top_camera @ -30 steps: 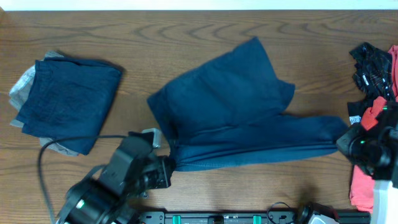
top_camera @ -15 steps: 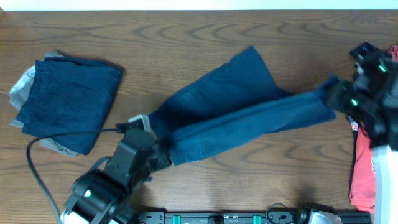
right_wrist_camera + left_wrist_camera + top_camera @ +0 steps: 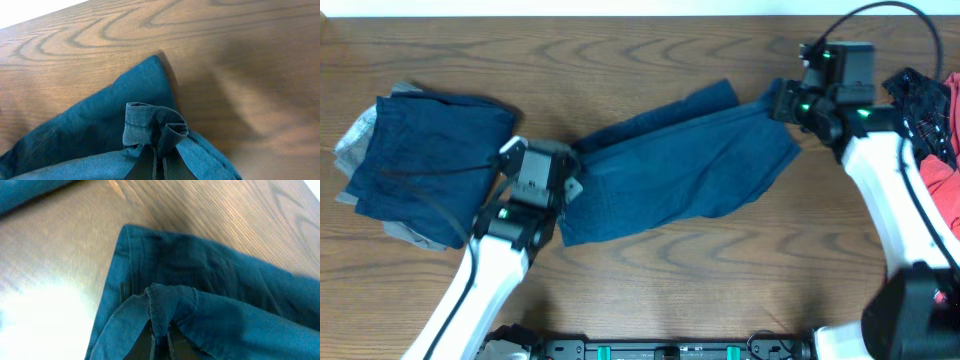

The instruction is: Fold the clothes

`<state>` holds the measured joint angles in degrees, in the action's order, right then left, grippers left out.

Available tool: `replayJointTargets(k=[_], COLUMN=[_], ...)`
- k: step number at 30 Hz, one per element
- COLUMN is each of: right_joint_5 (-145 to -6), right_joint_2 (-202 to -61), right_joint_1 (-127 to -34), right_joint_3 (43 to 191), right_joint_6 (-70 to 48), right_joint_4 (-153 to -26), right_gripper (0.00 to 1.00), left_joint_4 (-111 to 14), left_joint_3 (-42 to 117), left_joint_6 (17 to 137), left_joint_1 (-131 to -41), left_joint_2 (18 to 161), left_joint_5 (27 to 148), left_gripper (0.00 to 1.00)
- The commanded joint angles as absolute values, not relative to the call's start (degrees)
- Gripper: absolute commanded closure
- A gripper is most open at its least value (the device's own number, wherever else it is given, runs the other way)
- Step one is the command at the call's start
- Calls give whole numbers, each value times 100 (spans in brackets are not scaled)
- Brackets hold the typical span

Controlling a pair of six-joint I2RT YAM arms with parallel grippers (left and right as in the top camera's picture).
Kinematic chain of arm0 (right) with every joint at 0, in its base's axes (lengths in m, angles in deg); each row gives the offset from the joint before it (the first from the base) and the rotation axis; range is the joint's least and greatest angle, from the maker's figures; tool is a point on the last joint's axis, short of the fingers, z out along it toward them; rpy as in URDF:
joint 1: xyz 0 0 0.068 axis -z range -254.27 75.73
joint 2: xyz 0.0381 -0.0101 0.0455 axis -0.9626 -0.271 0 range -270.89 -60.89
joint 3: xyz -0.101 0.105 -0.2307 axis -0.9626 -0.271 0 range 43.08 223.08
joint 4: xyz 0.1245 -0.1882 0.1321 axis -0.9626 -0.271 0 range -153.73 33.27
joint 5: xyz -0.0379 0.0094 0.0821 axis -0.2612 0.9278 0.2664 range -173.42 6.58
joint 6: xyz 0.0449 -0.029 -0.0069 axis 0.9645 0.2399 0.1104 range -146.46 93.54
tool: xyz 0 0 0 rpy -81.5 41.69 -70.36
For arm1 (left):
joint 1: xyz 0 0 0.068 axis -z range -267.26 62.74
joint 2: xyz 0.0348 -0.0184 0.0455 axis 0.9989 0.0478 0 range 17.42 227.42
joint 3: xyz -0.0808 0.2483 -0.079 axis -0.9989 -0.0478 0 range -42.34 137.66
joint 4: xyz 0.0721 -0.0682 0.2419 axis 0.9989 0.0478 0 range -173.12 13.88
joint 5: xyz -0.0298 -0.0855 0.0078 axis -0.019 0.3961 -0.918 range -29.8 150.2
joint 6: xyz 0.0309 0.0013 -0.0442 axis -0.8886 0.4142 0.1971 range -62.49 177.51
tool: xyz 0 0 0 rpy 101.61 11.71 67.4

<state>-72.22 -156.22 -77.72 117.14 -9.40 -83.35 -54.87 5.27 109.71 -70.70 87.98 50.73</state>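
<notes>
Navy-blue shorts (image 3: pixel 680 170) lie folded lengthwise across the middle of the table. My left gripper (image 3: pixel 570 178) is shut on their left end; the left wrist view shows the hem (image 3: pixel 160 300) bunched between my fingers. My right gripper (image 3: pixel 782 103) is shut on their right end at the far right; the right wrist view shows a pinched fold of hem (image 3: pixel 152 125). A second pair of navy shorts (image 3: pixel 430 160) lies folded at the left. A red garment (image 3: pixel 942 190) and a black garment (image 3: pixel 918 110) lie at the right edge.
A grey garment (image 3: pixel 355 135) sticks out from under the folded shorts at the left. The wooden table (image 3: pixel 620 60) runs to a white strip at the far edge. A black rail (image 3: pixel 670 350) lines the near edge.
Both grippers have carried the near edge of the shorts away from me, over the rest of the cloth. The shorts went from spread wide to folded in half.
</notes>
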Motion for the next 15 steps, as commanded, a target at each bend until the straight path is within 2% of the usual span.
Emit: replayJointTargets(k=[1,3,5,6,7,8,9,11,15], right_joint_5=[-7565,-7561,-7504,-7456,-7412,-7410,-7417,-7417,-7419], right_joint_2=[-16068,-16378,-16606,-16695,-16748,-16778,-16778,-16746,-16702], right_joint_1=[-7883,-7975,-8054,-8089,-8110,-8130,-8135,-8121,-8100], right_joint_3=[11802,11802,11802,11802,11802,11802,11802,11802,11802], right_joint_6=[-763,-616,-549,-549,-549,-551,-551,-573,-601], right_joint_4=[-7985,-7679,-7399,-7270,-7189,-7172,-7213,-7445,-8463], right_gripper=[99,98,92,81,66,50,42,41,49], left_joint_4=[-5756,-6125,-6418,-6573,-6674,-6731,-6713,-6558,-5806], left_joint_3=[599,599,599,599,599,599,602,602,599], left_joint_6=[10807,10700,10584,10482,10390,10309,10276,10206,10206], left_joint_1=[-7365,-7527,-7674,-7763,-7846,-7951,-8065,-8292,-8574], left_joint_2=[9366,9738,9930,10011,10059,10083,10085,10066,10068], left_joint_5=[4668,4697,4841,4953,5075,5224,5388,5851,6939], left_gripper=[94,94,91,84,68,58,49,40,37])
